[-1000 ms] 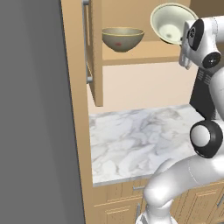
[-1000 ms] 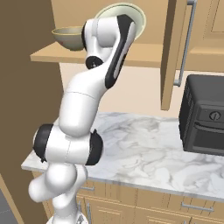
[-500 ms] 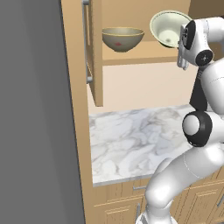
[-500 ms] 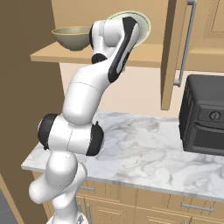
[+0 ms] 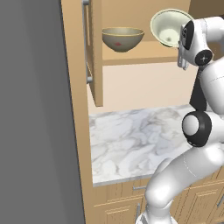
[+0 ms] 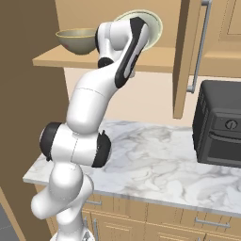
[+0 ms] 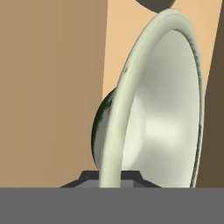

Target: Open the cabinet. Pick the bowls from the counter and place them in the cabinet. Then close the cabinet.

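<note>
**Cream bowl gripped inside open cabinet**

Upper centre of left base view: round tan-brown ceramic bowl upright on the shelf of the open light-wood wall cabinet. Upper right: round pale cream ceramic bowl, tipped on edge, rim clamped in closed two-finger gripper. Below: white veined marble counter.

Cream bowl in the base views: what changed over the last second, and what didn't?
The cream bowl, held on its rim by the shut gripper, was carried deeper into the cabinet and slightly lower, and stays tipped on edge. The tan bowl, the cabinet doors and the counter stayed put.
</note>
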Available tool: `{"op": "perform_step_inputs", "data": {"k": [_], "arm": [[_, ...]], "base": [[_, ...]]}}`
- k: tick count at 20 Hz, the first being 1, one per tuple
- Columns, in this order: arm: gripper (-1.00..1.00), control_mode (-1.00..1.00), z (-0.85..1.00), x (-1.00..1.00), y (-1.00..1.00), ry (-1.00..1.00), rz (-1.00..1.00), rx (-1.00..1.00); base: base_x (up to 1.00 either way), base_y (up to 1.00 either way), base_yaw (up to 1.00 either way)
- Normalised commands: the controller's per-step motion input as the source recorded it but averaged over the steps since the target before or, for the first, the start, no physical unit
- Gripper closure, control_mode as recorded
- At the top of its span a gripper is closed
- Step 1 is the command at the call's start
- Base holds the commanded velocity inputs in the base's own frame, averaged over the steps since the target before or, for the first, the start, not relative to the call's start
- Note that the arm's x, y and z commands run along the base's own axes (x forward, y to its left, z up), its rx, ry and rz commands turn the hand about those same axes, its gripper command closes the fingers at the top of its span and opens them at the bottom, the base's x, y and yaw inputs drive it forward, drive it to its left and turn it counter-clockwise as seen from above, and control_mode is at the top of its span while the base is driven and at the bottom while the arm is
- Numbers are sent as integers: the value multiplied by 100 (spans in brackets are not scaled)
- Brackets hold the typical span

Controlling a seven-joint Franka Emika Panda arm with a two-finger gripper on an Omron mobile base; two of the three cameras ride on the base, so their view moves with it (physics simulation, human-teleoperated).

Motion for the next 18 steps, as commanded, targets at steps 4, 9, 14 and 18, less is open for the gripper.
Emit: {"op": "perform_step_inputs", "data": {"k": [4,9,14,18], "arm": [[-100,-100,35,11,-18,18,0,0],[-100,-100,64,-5,-27,2,0,2],[-100,-100,78,-24,-25,0,0,1],[-100,-100,86,-56,-16,-3,0,0]], "base": [[0,0,0],[0,0,0],[0,0,0],[0,0,0]]}}
